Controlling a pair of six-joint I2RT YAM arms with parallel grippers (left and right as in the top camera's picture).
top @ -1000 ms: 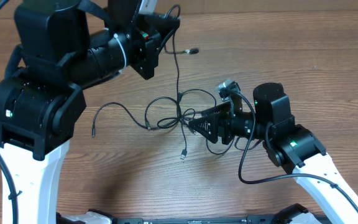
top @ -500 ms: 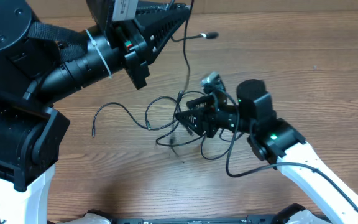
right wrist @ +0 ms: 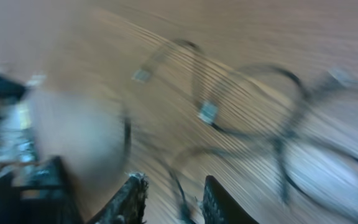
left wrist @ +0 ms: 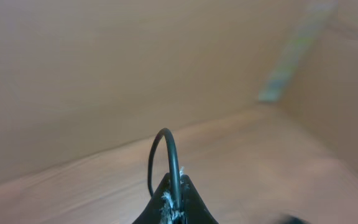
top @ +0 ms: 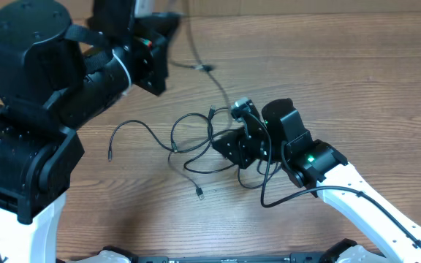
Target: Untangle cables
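Thin black cables [top: 196, 139] lie in loose tangled loops at the table's middle. One strand runs up from the tangle past a plug [top: 207, 68] to my left gripper [top: 172, 20], raised at the back. In the left wrist view that gripper [left wrist: 176, 198] is shut on the strand [left wrist: 168, 146], which arches above the jaws. My right gripper [top: 224, 145] sits at the right side of the tangle. In the blurred right wrist view its fingers [right wrist: 174, 194] are apart with a thin strand between them, and the loops [right wrist: 253, 102] lie ahead.
A separate strand [top: 134, 128] trails left of the tangle. A plug end [top: 199, 193] lies toward the front. The right arm's own thick cable [top: 269, 197] loops onto the wooden table [top: 357, 88]. The large left arm base [top: 20, 161] fills the left side.
My left gripper swung left and back with its strand. My right gripper moved left into the tangle. The front plug end shifted left and forward.
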